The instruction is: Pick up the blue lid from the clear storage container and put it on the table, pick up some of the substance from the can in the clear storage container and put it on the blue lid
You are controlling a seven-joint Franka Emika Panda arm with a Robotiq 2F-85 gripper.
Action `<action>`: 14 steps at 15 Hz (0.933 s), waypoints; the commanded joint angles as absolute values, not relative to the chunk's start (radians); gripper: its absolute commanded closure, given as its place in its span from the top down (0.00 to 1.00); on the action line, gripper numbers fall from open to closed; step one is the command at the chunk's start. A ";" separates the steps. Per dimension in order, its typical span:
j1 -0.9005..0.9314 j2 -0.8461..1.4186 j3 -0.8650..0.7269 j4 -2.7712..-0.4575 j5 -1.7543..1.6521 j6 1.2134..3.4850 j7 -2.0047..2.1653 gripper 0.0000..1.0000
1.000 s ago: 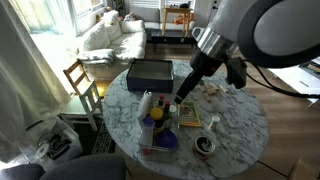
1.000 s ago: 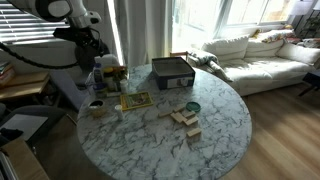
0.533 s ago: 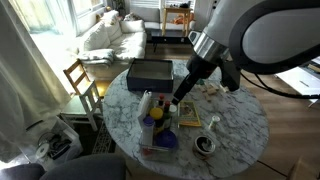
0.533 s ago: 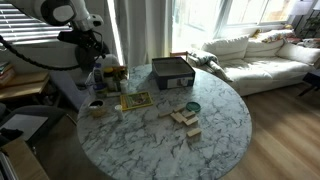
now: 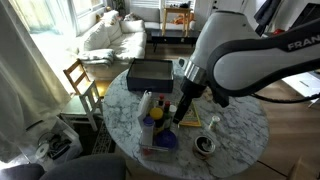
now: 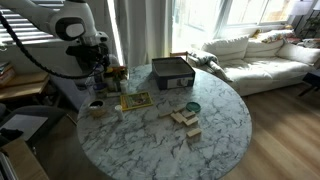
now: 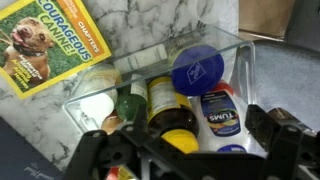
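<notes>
In the wrist view the blue lid [image 7: 197,70] lies flat at the far end of the clear storage container [image 7: 232,45], beside several bottles. My gripper [image 7: 185,150] is open and empty. Its fingers [image 7: 285,135] hang above the bottles, short of the lid. A pale shape [image 7: 95,105] at the container's left end may be the can; I cannot tell. In an exterior view the gripper [image 5: 180,112] hovers over the container [image 5: 158,135] on the marble table [image 5: 240,125]. In an exterior view the arm [image 6: 74,20] hides the container.
In the container lie a Tums bottle [image 7: 218,115], an amber bottle with a yellow cap [image 7: 168,108] and a green bottle [image 7: 130,100]. A dog book [image 7: 50,45] lies beside it. A black box [image 5: 150,72], a dark-inside tin [image 5: 205,146] and wooden blocks [image 6: 185,120] stand on the table.
The arm has swung down and closer over the clear container. The lid and the bottles have not moved.
</notes>
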State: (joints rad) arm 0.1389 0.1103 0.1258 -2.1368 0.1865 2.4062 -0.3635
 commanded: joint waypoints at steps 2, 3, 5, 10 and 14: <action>0.114 0.210 0.159 -2.063 0.206 2.333 -0.516 1.00; 0.109 0.227 0.163 -2.055 0.204 2.329 -0.542 1.00; 0.101 0.253 0.175 -2.024 0.205 2.295 -0.586 1.00; 0.098 0.331 0.188 -1.979 0.187 2.266 -0.596 1.00; 0.087 0.376 0.199 -1.943 0.193 2.240 -0.593 1.00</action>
